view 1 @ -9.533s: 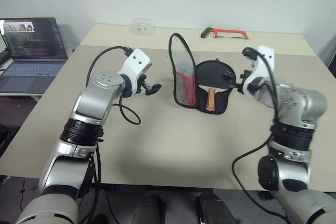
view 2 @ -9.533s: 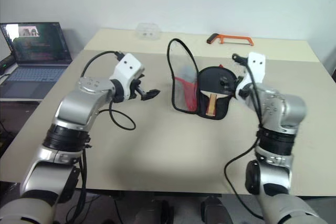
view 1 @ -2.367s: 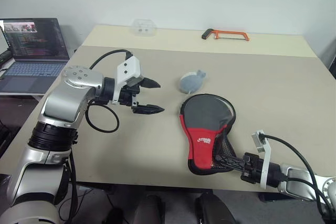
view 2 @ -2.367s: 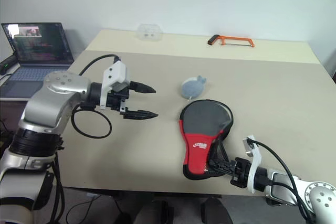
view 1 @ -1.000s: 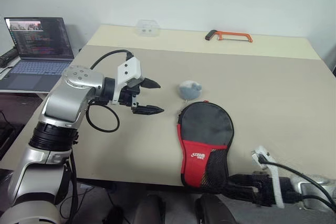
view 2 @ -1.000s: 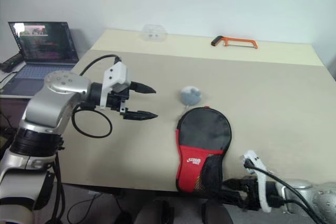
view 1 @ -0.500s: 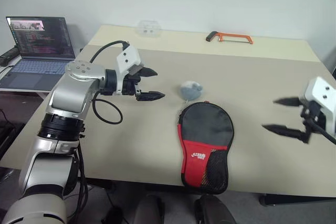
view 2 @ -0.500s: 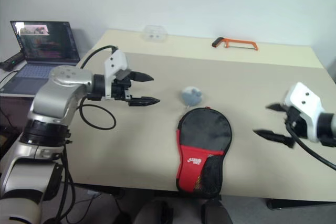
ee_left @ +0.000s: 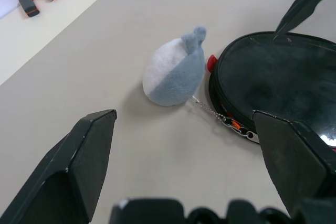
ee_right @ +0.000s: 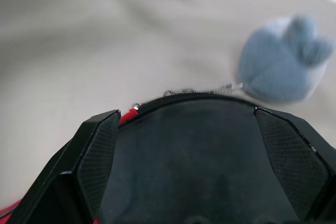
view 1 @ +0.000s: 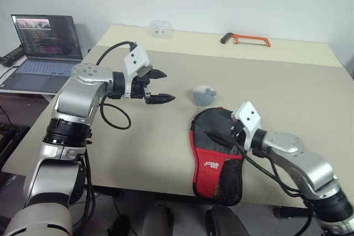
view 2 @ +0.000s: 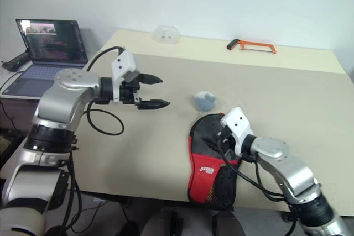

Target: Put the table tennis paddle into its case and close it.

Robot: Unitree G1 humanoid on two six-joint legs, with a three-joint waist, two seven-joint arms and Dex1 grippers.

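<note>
The case (view 1: 214, 161) lies flat near the table's front edge, with its black round end away from me and its red panel and mesh toward me. The table tennis paddle is hidden. My right gripper (ee_right: 186, 121) hovers open just over the case's round black end, one finger (ee_right: 97, 150) to each side of that face. My left gripper (view 1: 167, 85) is open and empty above the table, left of the case, pointing toward it. A small grey-blue lump (ee_left: 173, 74) lies just beyond the case, joined to its zipper rim by a thin chain.
An orange hacksaw (view 1: 245, 38) and a clear plastic box (view 1: 161, 28) lie at the table's far edge. An open laptop (view 1: 41, 45) stands on a lower surface to the left. The case's mesh end reaches the table's front edge (view 1: 166, 192).
My right arm has come up from the front edge, swung out to the right, then in over the case's round end. The left gripper has edged forward and turned a little.
</note>
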